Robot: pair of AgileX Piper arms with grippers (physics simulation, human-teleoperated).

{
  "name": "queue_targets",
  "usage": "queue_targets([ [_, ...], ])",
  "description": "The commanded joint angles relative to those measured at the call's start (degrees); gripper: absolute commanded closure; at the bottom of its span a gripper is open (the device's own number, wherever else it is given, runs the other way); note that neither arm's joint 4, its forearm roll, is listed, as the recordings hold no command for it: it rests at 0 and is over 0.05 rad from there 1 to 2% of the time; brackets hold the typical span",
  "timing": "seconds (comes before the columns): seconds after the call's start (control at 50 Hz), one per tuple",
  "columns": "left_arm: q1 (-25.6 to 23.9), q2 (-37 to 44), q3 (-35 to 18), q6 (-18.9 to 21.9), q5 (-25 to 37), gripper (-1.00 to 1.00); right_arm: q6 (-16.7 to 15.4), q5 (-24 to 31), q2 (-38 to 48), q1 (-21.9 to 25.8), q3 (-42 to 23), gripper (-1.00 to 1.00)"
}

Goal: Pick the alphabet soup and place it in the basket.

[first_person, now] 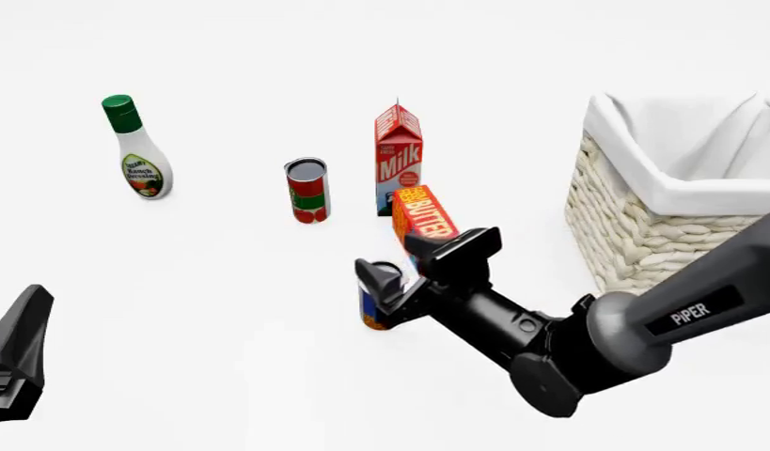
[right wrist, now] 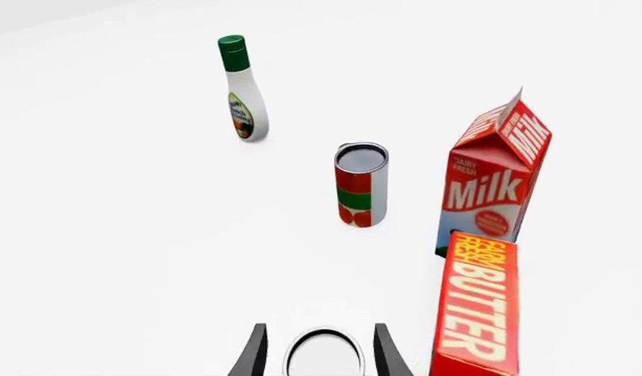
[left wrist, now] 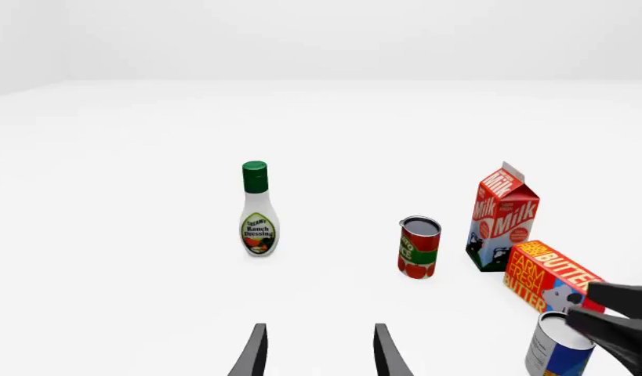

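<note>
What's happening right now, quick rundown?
Right gripper straddling alphabet soup, grip unconfirmed. Left gripper open, idle. Basket waits to the right. Butter box crowds the can.

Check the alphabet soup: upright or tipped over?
Upright. The alphabet soup stands on the table with its silver top facing up, between the right gripper's jaws.

The soup can [first_person: 374, 315] stood upright on the table, just in front of the butter box [first_person: 425, 218]; its blue label with an orange-brown lower band was mostly hidden in the front view. The basket [first_person: 636, 235], woven off-white wicker with a white cloth lining, sat well apart at the right.
</note>
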Motion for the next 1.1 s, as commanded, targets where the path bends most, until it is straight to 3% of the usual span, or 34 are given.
queue_targets([
  [0.02, 0.0, 0.0, 0.0, 0.0, 0.0, -1.0, 0.33, -0.18, 1.81, 0.08, -0.87, -1.0],
  [1.1, 0.0, 0.0, 0.0, 0.0, 0.0, -1.0, 1.54, 0.23, 9.66, 0.88, -4.71, -1.0],
])
